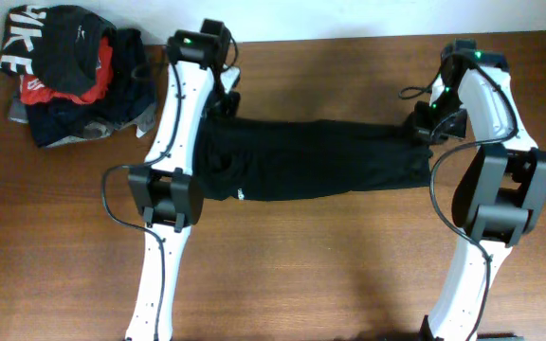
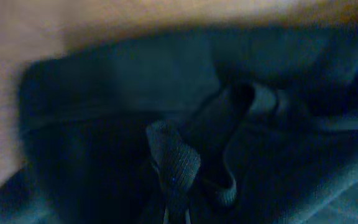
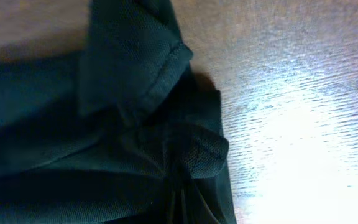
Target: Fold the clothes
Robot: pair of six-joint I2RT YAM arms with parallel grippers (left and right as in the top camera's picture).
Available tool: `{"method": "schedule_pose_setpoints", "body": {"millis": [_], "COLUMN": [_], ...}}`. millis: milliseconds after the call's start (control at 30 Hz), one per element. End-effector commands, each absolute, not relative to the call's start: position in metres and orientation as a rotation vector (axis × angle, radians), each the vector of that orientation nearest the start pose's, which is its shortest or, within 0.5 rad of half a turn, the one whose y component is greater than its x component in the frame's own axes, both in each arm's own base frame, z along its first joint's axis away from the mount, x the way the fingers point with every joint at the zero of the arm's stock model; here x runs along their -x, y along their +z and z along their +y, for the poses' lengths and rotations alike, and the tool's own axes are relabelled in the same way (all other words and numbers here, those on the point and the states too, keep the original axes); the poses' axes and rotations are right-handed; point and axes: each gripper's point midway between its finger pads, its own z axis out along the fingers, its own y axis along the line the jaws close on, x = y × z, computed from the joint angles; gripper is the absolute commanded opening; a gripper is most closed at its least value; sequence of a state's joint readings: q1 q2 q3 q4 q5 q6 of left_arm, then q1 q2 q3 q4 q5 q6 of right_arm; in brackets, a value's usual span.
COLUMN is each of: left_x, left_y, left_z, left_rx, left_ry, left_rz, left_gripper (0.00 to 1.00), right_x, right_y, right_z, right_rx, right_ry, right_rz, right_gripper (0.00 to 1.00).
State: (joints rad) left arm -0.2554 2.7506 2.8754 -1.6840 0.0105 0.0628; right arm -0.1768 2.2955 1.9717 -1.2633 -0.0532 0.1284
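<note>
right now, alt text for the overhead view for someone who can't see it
A black garment lies stretched into a long band across a wooden table, the left gripper pinching one end and the right gripper the other. A heap of other garments sits in the far left corner.

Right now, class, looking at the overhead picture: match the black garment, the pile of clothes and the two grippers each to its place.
Column one:
1. black garment
2. pile of clothes
3. left gripper
4. right gripper

Column two:
A. shut on the garment's right end
B. far left corner of the table
C. stretched lengthwise across the middle
D. shut on the garment's left end

Pairs: 1-C, 2-B, 3-D, 4-A
</note>
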Motion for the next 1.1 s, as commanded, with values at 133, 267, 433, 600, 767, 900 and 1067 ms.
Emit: {"method": "schedule_pose_setpoints", "body": {"millis": [133, 267, 433, 600, 767, 900, 1067], "left_x": [-0.457, -0.45, -0.449, -0.449, -0.457, -0.467, -0.488], "left_y": [0.035, 0.027, 0.026, 0.028, 0.053, 0.09, 0.153], "left_z": [-0.132, -0.132, -0.131, -0.131, -0.125, -0.122, -0.102], "left_rx": [-0.593, -0.604, -0.605, -0.601, -0.541, -0.507, -0.328], "left_ry": [0.014, 0.021, 0.023, 0.023, 0.064, 0.055, 0.103], "left_rz": [3.214, 3.248, 3.255, 3.25, 3.195, 3.096, 2.916], "left_gripper": [0.01, 0.01, 0.43, 0.94, 0.99, 0.99, 0.99], "right_x": [-0.439, -0.441, -0.441, -0.443, -0.452, -0.458, -0.449], "right_y": [0.042, 0.042, 0.042, 0.042, 0.043, 0.042, 0.031], "right_z": [-0.082, -0.082, -0.082, -0.082, -0.075, -0.072, -0.07], "right_rx": [-0.532, -0.529, -0.529, -0.526, -0.396, -0.298, -0.265], "right_ry": [0.088, 0.087, 0.087, 0.086, 0.16, 0.185, 0.194], "right_rz": [3.094, 3.084, 3.082, 3.078, 3.057, 3.04, 3.072], "right_gripper": [0.04, 0.04, 0.07, 0.5, 0.68, 0.73, 0.73]}}
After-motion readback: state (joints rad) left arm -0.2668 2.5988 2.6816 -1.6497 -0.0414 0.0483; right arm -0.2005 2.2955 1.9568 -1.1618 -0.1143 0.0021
